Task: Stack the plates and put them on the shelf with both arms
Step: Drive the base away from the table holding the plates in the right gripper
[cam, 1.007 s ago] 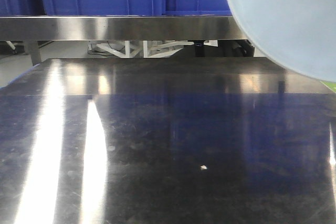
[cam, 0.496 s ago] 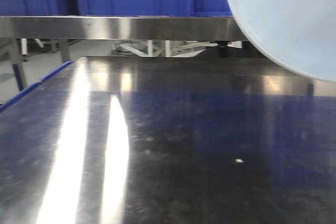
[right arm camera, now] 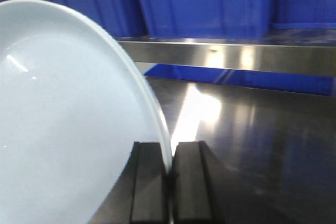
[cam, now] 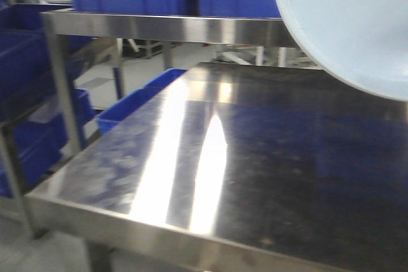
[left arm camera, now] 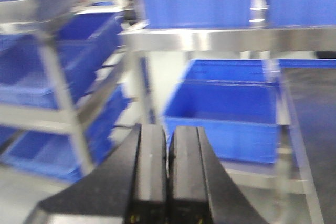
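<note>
Right claw (right arm camera: 169, 179) is clamped on the rim of a plate (right arm camera: 68, 103), holding it tilted on edge above the table (right arm camera: 252, 129). From the front I see it filling the upper right, overlapping the shelf (cam: 191, 28). Left claw (left arm camera: 168, 177) is clenched on nothing, facing blue crates (left arm camera: 220, 114) beside the table

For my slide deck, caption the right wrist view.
Right pincer grips a pale plate by its rim over the steel table, shelf rail and blue crates behind.
</note>
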